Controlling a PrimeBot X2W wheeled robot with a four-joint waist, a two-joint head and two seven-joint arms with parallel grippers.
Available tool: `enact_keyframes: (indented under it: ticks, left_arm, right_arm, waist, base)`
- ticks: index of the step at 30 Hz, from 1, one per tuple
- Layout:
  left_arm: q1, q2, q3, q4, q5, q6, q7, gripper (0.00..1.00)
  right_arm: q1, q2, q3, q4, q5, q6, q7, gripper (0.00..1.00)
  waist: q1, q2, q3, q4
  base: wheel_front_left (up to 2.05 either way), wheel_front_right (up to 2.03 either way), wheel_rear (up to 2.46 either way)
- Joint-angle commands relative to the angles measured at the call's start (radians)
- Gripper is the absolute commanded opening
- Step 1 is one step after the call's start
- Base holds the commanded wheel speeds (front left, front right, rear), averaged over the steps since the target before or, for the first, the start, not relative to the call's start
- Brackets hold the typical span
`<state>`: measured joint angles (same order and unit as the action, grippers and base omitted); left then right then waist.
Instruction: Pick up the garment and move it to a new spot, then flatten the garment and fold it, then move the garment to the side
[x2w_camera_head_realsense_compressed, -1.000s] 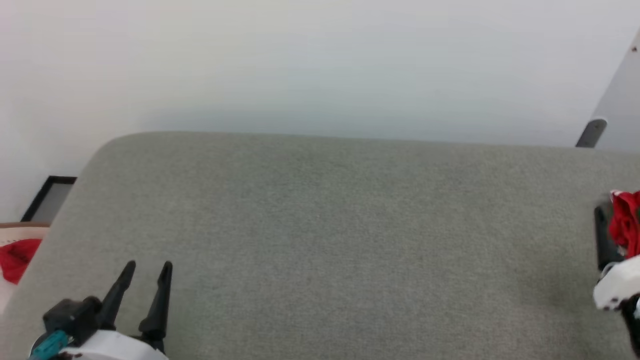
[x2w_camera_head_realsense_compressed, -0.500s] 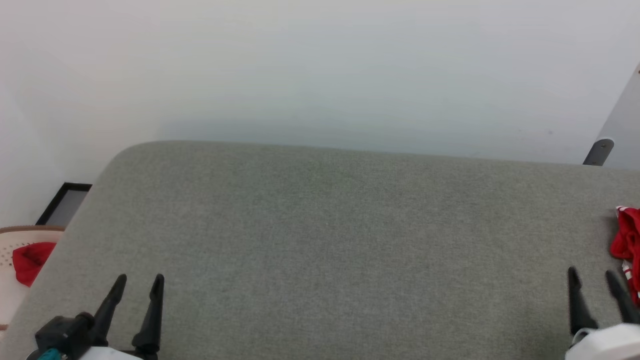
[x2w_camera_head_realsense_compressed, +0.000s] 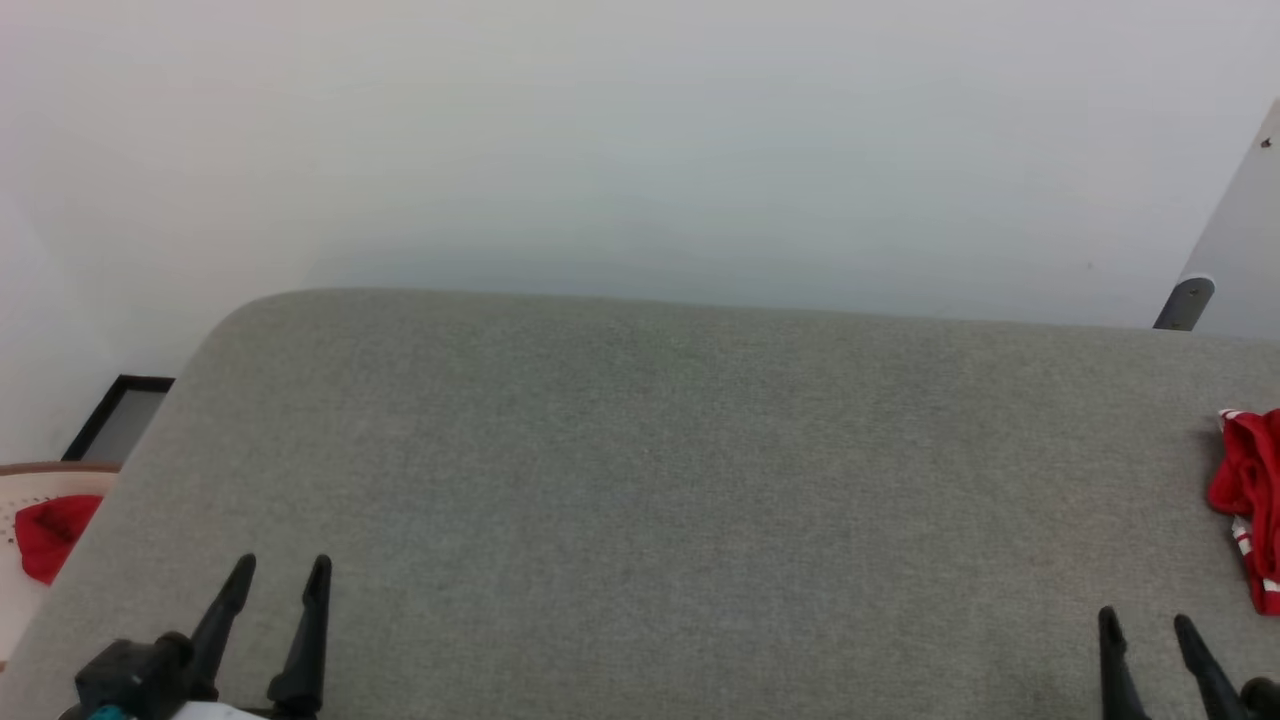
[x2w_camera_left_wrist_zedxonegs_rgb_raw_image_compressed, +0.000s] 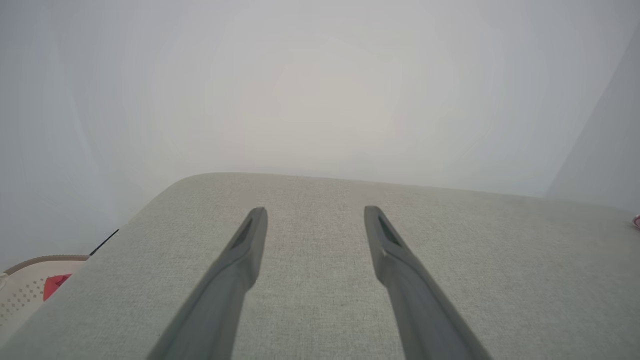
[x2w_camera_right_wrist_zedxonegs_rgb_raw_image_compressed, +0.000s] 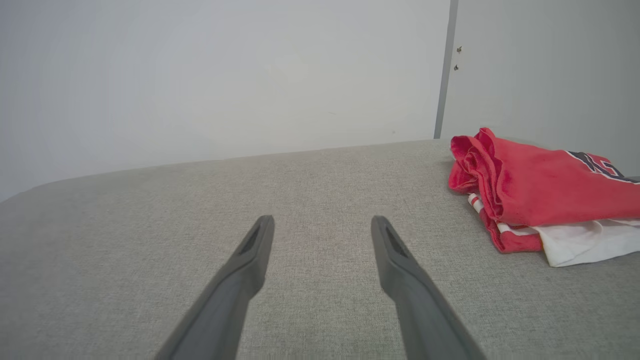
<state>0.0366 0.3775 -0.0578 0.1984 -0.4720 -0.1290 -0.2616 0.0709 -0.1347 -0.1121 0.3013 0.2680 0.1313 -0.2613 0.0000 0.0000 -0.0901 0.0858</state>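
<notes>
The garment (x2w_camera_right_wrist_zedxonegs_rgb_raw_image_compressed: 535, 195), red with a white sleeve and dark lettering, lies folded on the grey cushioned surface (x2w_camera_head_realsense_compressed: 650, 480); in the head view the garment (x2w_camera_head_realsense_compressed: 1250, 500) sits at the far right edge. My right gripper (x2w_camera_head_realsense_compressed: 1147, 620) is open and empty at the lower right, a little in front and left of it. In the right wrist view the right gripper (x2w_camera_right_wrist_zedxonegs_rgb_raw_image_compressed: 322, 222) points at bare fabric left of the garment. My left gripper (x2w_camera_head_realsense_compressed: 282, 568) stands open and empty at the lower left, and the left gripper (x2w_camera_left_wrist_zedxonegs_rgb_raw_image_compressed: 315, 212) hovers over bare surface.
A pale perforated basket (x2w_camera_head_realsense_compressed: 20, 480) holding a small red cloth (x2w_camera_head_realsense_compressed: 50, 530) stands off the surface's left edge, beside a dark frame (x2w_camera_head_realsense_compressed: 115, 415). A white wall rises behind, and a grey panel with a post (x2w_camera_head_realsense_compressed: 1185, 300) stands at the back right.
My right gripper has drawn back from the garment, which stays on the surface, and come down to the lower right. The head view has shifted slightly.
</notes>
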Motion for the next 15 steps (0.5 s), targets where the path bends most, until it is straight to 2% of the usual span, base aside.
enact_keyframes:
  ticks: [1,15]
  left_arm:
    - [0.010,-0.001,0.003,-0.003,0.007,-0.002,-0.003,1.00]
    - [0.014,-0.010,-0.004,-0.003,0.006,-0.002,-0.003,1.00]
  right_arm:
    - [0.016,0.008,0.005,-0.010,-0.016,-0.001,-0.004,1.00]
    - [0.080,0.035,0.044,-0.097,-0.083,-0.001,-0.004,1.00]
  waist:
    - [0.0000,0.0000,0.000,-0.004]
    - [0.0000,0.0000,-0.004,-0.016]
  base:
    - [0.00,0.00,0.00]
    - [0.00,0.00,0.00]
